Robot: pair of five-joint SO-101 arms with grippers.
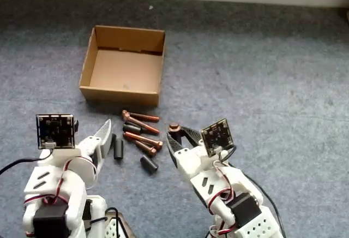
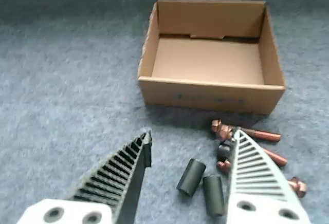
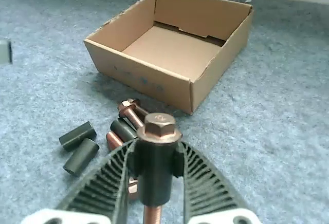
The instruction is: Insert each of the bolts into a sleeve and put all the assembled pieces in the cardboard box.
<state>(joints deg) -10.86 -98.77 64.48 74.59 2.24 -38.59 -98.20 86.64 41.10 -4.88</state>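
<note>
- So, start at the left. Your left gripper is spread wide and holds nothing. It moves well above the grey carpet, with two loose sleeves below it. I think it is wide like that from letting go of something a moment ago.
- Those two little black tubes lie side by side, close together but not on top of each other. That should make it easy to pick one up alone.
- Behind them stands the cardboard box with its open side up. Nothing is in it yet, so no finished piece has been put away.
- Next come the loose bolts, a small copper-coloured pile between the box and the arms. Some of them touch or cross each other. Another sleeve lies just beside the pile, nearer the arms.
- At the right, your right gripper is squeezed onto a sleeve that stands upright. A bolt goes down through it. Its head sits on top and its end pokes out below.
- I think this piece is held upright so the head rests on the sleeve and the bolt cannot slip out. It looks ready to go into the box.
</note>
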